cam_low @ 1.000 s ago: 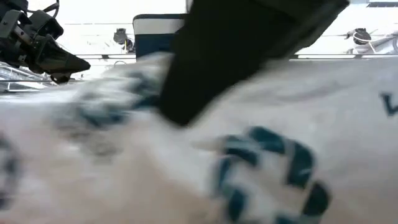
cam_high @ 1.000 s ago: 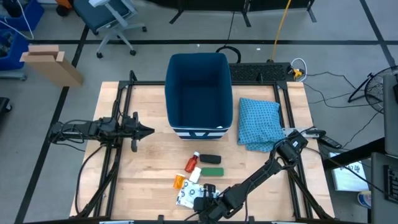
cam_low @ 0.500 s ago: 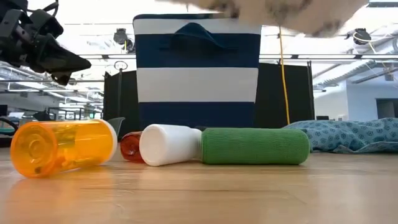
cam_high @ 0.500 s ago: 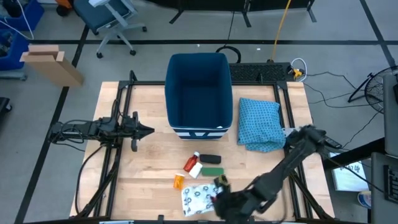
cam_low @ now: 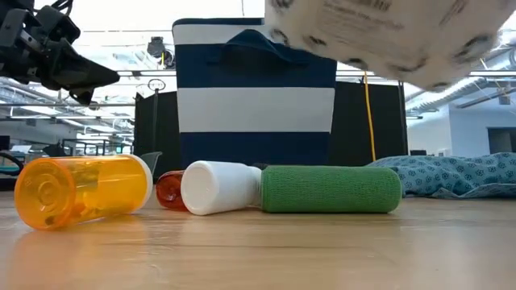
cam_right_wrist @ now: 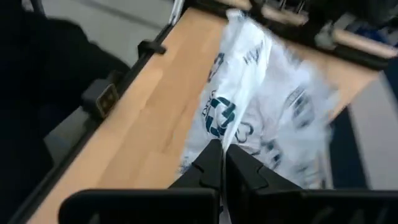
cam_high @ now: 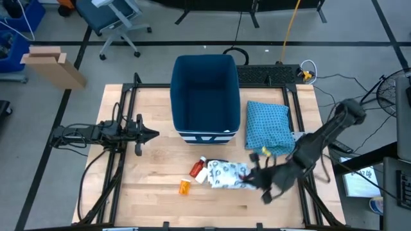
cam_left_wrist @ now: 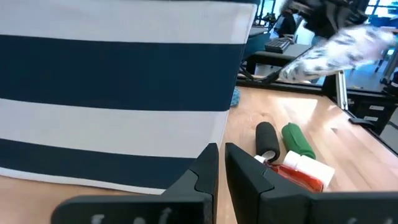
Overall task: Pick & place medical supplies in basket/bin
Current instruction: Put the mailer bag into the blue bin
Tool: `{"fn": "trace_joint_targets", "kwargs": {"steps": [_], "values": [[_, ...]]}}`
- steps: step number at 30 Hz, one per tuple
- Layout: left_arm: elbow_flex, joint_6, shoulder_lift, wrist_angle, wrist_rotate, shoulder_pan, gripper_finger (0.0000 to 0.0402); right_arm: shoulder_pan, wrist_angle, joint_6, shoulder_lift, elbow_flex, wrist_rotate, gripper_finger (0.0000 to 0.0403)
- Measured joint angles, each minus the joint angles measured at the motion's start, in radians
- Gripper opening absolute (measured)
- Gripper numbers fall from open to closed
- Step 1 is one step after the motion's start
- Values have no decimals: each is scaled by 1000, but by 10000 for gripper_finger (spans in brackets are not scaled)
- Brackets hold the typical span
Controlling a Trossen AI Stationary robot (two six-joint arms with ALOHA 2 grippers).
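Observation:
My right gripper (cam_high: 255, 178) is shut on the flat white packet (cam_high: 225, 174) with dark print, which hovers over the table's middle; the low view shows it high up (cam_low: 379, 36). Under it lie the green oblong (cam_low: 330, 189) and black oblong (cam_left_wrist: 266, 138), hidden in the high view. The red bottle with white cap (cam_high: 198, 169) and the orange pill bottle (cam_high: 184, 187) lie on their sides on the table. The dark-blue bin (cam_high: 205, 96) stands behind them. My left gripper (cam_high: 151, 135) waits shut, left of the bin. My right gripper pinches the white packet between its two fingers at the packet's right-hand edge (cam_right_wrist: 219, 134). The fingers come from the table's right, slanting downward. The packet is lifted clear of the table and reaches from the fingers toward the table's left.
A blue patterned folded cloth (cam_high: 266, 126) lies right of the bin, just beyond my right arm. Black frame rails run along the table's left and right sides. Bare wood (cam_high: 160, 205) lies toward the near edge.
My right gripper has risen from the near edge and moved toward the far edge and the right, carrying the white packet. The packet lay flat near the table's front; now it is lifted clear and hangs above the oblongs. The bottles have stayed in place.

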Motion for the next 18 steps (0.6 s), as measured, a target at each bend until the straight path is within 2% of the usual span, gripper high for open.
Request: {"fn": "trace_joint_targets", "kwargs": {"steps": [4, 8, 11, 18], "values": [[0, 4, 0, 0, 0, 0, 33, -62, 133, -123, -134, -122, -29, 0], [0, 88, 0, 42, 1, 0, 33, -143, 289, -276, -201, -147, -135, 0], [0, 152, 0, 86, 1, 0, 33, -212, 309, -322, -218, -92, -257, 0], [0, 240, 0, 137, -25, 0, 33, -356, 160, -372, -205, 94, -301, 0]]}}
